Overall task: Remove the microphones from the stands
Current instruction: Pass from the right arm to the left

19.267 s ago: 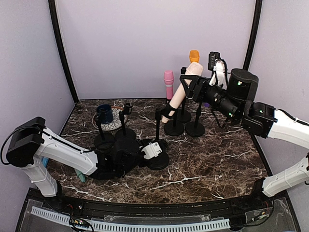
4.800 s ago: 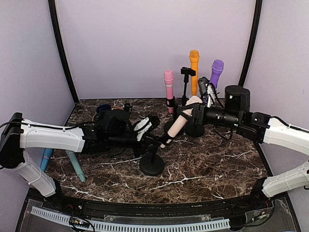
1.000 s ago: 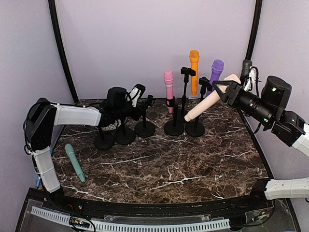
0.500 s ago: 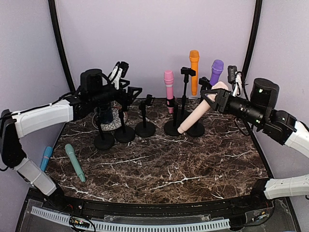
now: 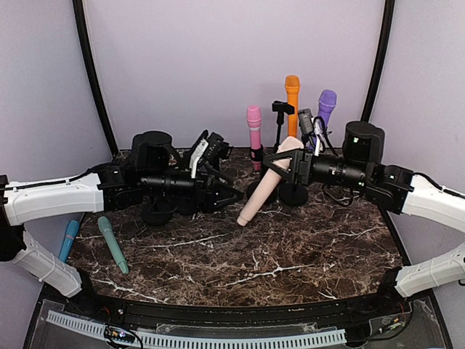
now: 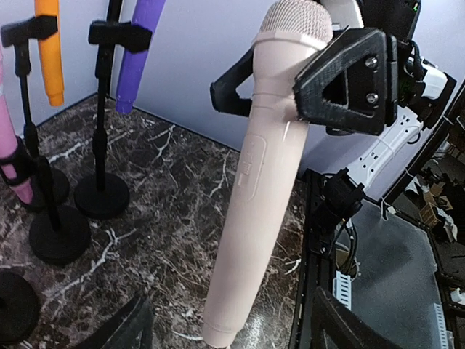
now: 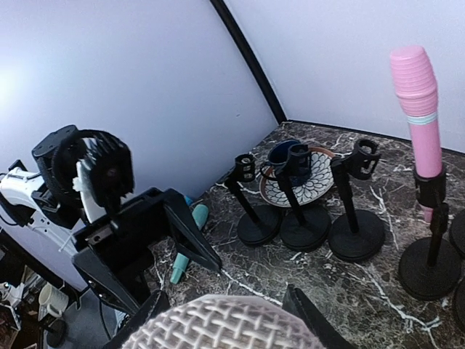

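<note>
My right gripper point(image 5: 285, 164) is shut on the head of a beige microphone point(image 5: 260, 192). It holds the microphone slanted in the air, tail down and to the left, over the middle of the table and free of any stand. The mesh head shows between its fingers in the right wrist view point(image 7: 218, 326). My left gripper point(image 5: 229, 195) is open and empty, just left of the microphone's tail. In the left wrist view the microphone point(image 6: 254, 196) hangs between the open fingers point(image 6: 134, 326) without touching them.
Three empty stands point(image 7: 356, 229) stand at the back left, behind my left arm, with a blue cup on a patterned plate point(image 7: 287, 156). Pink point(image 5: 253, 131), orange point(image 5: 292, 94) and purple point(image 5: 325, 105) microphones sit on stands at the back. A teal microphone point(image 5: 112, 243) and a blue one point(image 5: 69, 238) lie at the left.
My right gripper has brought the beige microphone down and to the left. My left arm has swung over from the back left, so its open gripper is now beside the microphone's tail.
</note>
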{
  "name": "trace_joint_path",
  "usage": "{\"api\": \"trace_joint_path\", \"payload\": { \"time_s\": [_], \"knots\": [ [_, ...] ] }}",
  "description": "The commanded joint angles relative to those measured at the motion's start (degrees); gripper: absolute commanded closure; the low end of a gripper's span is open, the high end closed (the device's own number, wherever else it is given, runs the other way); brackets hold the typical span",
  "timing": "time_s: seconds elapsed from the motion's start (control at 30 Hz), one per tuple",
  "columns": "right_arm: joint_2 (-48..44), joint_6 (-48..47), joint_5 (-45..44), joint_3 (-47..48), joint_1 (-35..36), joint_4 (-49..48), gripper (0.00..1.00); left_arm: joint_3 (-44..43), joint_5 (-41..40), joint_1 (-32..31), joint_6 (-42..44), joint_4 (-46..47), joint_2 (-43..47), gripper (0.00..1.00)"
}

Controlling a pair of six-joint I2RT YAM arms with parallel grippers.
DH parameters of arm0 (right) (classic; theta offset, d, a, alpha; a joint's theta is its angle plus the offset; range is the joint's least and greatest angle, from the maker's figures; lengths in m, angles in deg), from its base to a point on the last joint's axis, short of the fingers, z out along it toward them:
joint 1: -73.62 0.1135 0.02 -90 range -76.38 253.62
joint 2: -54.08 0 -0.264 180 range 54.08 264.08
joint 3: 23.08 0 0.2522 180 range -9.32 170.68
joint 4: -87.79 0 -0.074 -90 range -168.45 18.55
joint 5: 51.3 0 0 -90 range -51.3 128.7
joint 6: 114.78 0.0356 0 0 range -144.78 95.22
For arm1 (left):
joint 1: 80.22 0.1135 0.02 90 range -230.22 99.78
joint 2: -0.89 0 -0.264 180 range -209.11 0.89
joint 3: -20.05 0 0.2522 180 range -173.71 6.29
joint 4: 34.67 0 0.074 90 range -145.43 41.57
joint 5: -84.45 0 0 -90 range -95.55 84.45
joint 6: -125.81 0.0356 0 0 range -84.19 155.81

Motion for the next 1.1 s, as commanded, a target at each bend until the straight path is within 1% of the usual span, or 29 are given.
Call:
{"api": "trace_joint_path", "payload": {
  "time_s": [0.0,0.27,0.33,0.6,0.83,1.03,1.07],
  "knots": [
    [2.7,-1.0,3.9,3.1,2.7,-6.4,0.69,0.0,4.1,-1.5,-4.4,0.5,-0.8,0.23],
    [6.6,-1.1,4.1,5.4,6.0,-7.5,0.68,-0.1,6.4,-1.8,-7.4,4.3,-4.1,0.23],
    [7.2,-1.3,4.1,5.7,6.4,-7.6,0.68,0.7,7.2,-1.8,-8.6,6.6,-4.3,0.25],
    [8.5,-1.5,4.6,6.5,7.0,-7.6,0.68,1.3,7.3,-1.9,-10.0,10.3,-4.6,0.43],
    [9.2,-1.1,4.8,6.2,7.5,-8.1,0.68,1.0,8.0,-1.9,-10.3,11.2,-5.1,0.45],
    [9.1,-1.0,4.5,6.1,7.8,-8.2,0.68,1.3,7.8,-2.0,-10.6,11.5,-5.3,0.60],
    [9.2,-1.0,4.4,6.1,7.8,-8.2,0.67,1.3,7.7,-2.0,-10.6,11.6,-5.3,0.61]
  ]
}}
